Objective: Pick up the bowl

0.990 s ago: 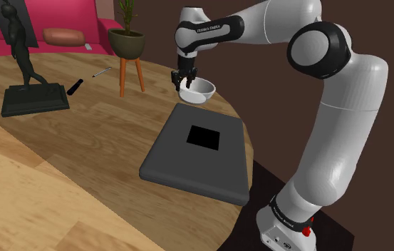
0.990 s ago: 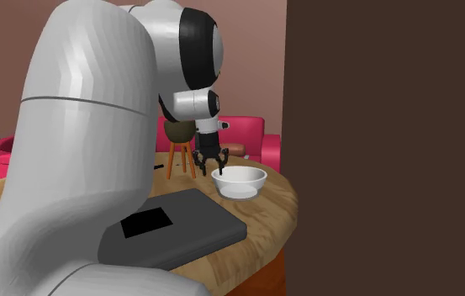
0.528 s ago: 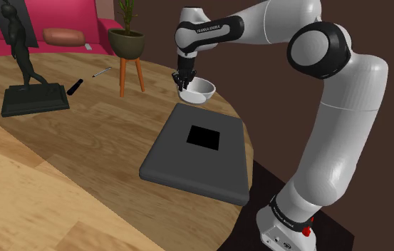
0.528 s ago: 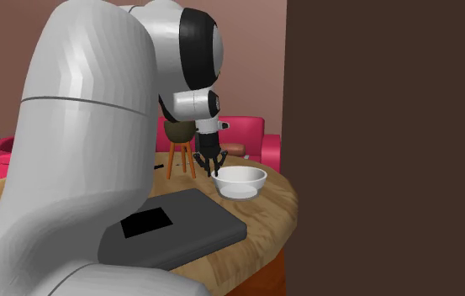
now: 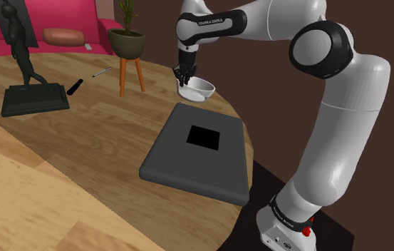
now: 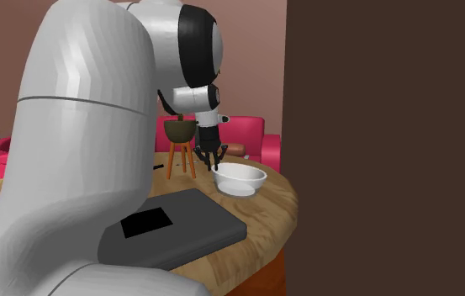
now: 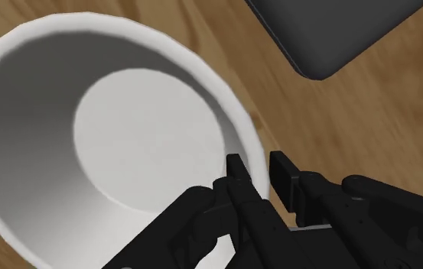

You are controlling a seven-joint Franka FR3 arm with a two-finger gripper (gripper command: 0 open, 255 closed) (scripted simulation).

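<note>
A white bowl (image 5: 199,89) is near the far edge of the round wooden table (image 5: 81,150), just beyond a dark flat slab (image 5: 199,150). My black gripper (image 5: 182,76) comes down on the bowl's rim on the shoulder view's left side. In the wrist view the gripper (image 7: 257,168) is shut on the bowl (image 7: 118,145), one finger inside the rim and one outside. In the second exterior view the bowl (image 6: 240,179) hangs tilted, its gripped side higher under the gripper (image 6: 214,167).
A dark statue (image 5: 26,71) on a base stands at the shoulder view's left. A pen (image 5: 101,72) and a black marker (image 5: 75,87) lie to the right of it. A potted plant on a stool (image 5: 128,44) stands on the table, and a pink sofa (image 5: 53,21) lies beyond it.
The fingers have closed onto the bowl's rim. The hand has risen a little, and the bowl now tilts with its gripped side lifted.
</note>
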